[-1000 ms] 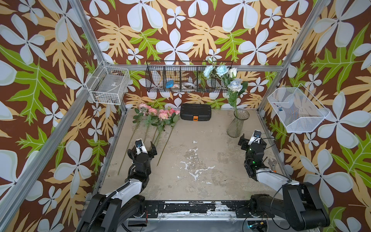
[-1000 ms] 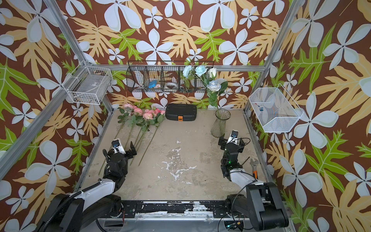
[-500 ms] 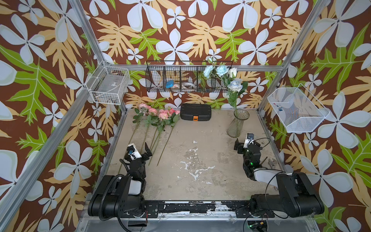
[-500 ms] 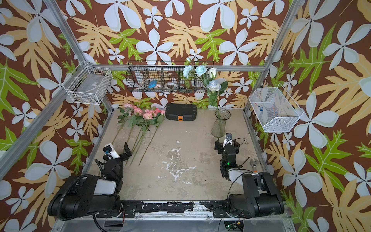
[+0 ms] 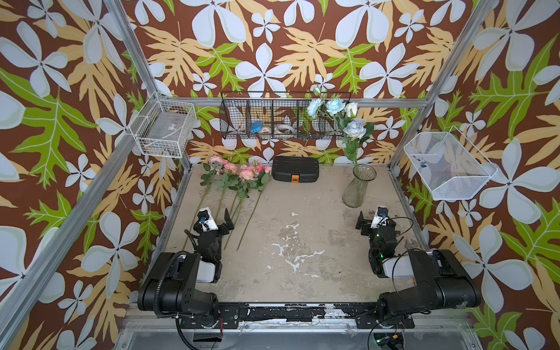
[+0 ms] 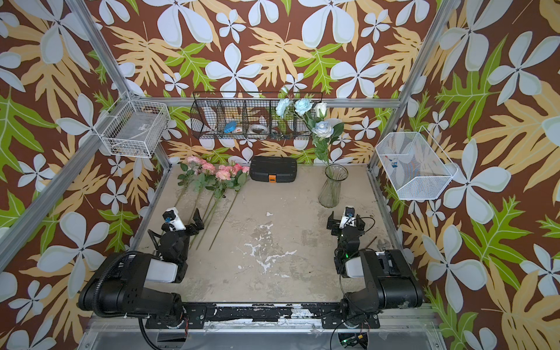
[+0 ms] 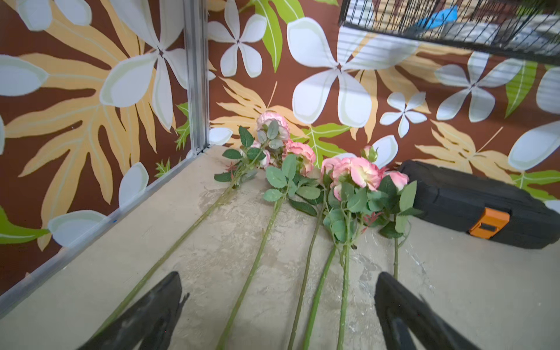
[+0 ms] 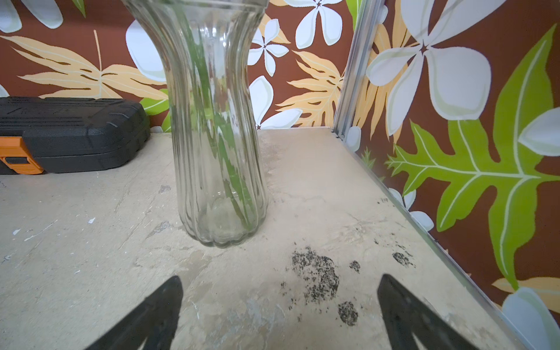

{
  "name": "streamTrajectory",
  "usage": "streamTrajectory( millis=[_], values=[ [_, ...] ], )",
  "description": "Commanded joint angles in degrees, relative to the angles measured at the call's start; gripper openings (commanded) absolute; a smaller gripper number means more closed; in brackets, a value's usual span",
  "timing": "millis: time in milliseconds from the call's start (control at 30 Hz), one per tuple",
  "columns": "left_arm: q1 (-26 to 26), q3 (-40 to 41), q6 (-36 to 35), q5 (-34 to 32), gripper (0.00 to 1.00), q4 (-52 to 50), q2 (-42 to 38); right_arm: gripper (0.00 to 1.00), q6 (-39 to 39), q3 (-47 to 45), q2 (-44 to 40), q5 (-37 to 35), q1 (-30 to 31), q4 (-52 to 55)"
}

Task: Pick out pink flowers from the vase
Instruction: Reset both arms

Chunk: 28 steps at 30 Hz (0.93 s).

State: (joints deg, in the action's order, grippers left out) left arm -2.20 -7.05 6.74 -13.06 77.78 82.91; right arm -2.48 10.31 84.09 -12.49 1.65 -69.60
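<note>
At the far left of the table (image 5: 303,194), the pink flowers (image 5: 242,173) lay in a loose row with their heads against the back wall and their stems running toward the robot. They were well apart from the vase (image 5: 359,189), which stood upright near the far right corner and held only pale blue and white roses (image 5: 354,128). Judged from that layout, the picking-out looked finished or nearly so, since no pink bloom showed in the vase in both top views. The left gripper (image 7: 278,280) had its jaws spread wide and empty, low over the near ends of the stems; the right gripper (image 8: 281,281) was likewise wide apart, holding nothing, just short of the vase's base. Any move yet due would call for little more than parking both arms without brushing the stems or tipping the glass. The left wrist view showed what the top views blurred: cream centres on some blooms and several separate stems running toward the gap between the jaws. The right wrist view showed green stems inside the ribbed glass but cut off the blooms, so only the top views gave their colour. A black case (image 5: 295,173) sat at the back wall between flowers and vase
</note>
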Motion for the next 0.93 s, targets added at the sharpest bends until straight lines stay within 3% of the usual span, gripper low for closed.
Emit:
streamTrajectory(
  millis=[0, 233, 400, 900],
  values=[
    [-0.09, -0.16, -1.03, 0.95, 1.00, -1.04, -0.10, 1.00, 0.27, 0.23, -0.18, -1.02, 0.15, -1.25],
    [-0.09, -0.29, -1.33, 1.60, 1.00, -1.04, 0.05, 1.00, 0.23, 0.15, -0.15, -0.96, 0.11, -1.46],
    [-0.18, -2.63, -4.55, 9.01, 1.00, -4.75, 0.74, 1.00, 0.28, 0.15, -0.25, -1.04, 0.14, -1.37],
    [-1.22, -2.06, -4.95, 6.54, 1.00, -3.95, 0.50, 1.00, 0.29, 0.15, -0.15, -1.04, 0.17, -1.58]
  ],
)
